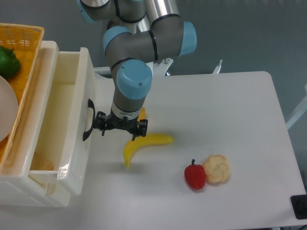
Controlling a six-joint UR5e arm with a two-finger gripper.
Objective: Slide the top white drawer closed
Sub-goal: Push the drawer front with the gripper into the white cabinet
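The top white drawer (72, 110) is pulled out to the right from the cabinet at the left edge, its deep cream-white inside showing. Its curved black handle (88, 120) is on the front face. My gripper (121, 128) points down just right of the handle, with no gap that I can see. Its black linkages stick out on both sides under the blue wrist, and the fingers are spread apart, so it is open. It holds nothing that I can see.
A yellow banana (144, 143) lies right under and beside the gripper. A red pepper (195, 176) and a tan biscuit-like item (217, 168) lie further right. An orange wicker basket (26, 40) with a green pepper (8, 61) sits on the cabinet. A tan object (42, 163) lies inside the drawer.
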